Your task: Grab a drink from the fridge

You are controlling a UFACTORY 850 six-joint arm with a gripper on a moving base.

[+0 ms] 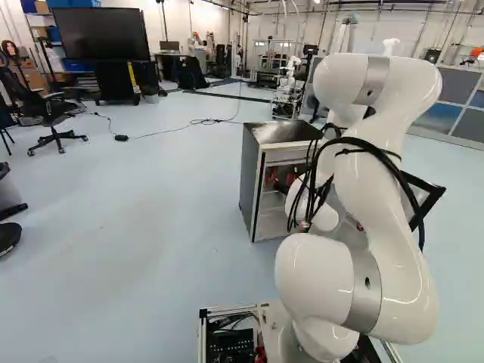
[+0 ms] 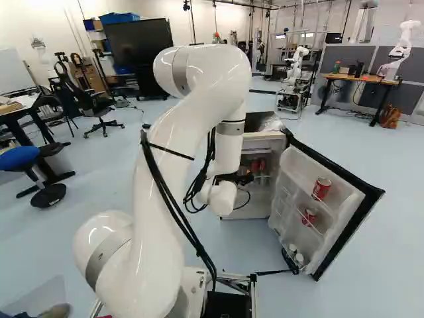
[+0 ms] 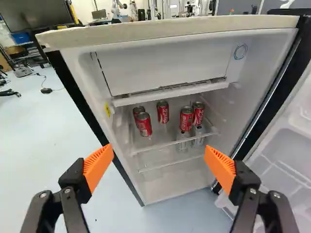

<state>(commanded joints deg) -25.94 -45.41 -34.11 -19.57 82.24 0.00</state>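
Your claw (image 3: 159, 158) waits ahead of the arm with its fingers wide apart and empty, presumably to leave room around a can. At two o'clock the door (image 2: 298, 163) stands open, giving you access; at twelve, red cans (image 3: 144, 124) stand upright on a fridge (image 3: 160, 65) shelf (image 3: 165, 144), probably for chilling.

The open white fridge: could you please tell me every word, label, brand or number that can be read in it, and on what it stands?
Five red drink cans on the clear shelf: white lettering, a brand name that I leave unread.
Two red cans in the open door: white print, too small and blurred to read.
Yellow sticker on the inner side wall: any print is too small to read.
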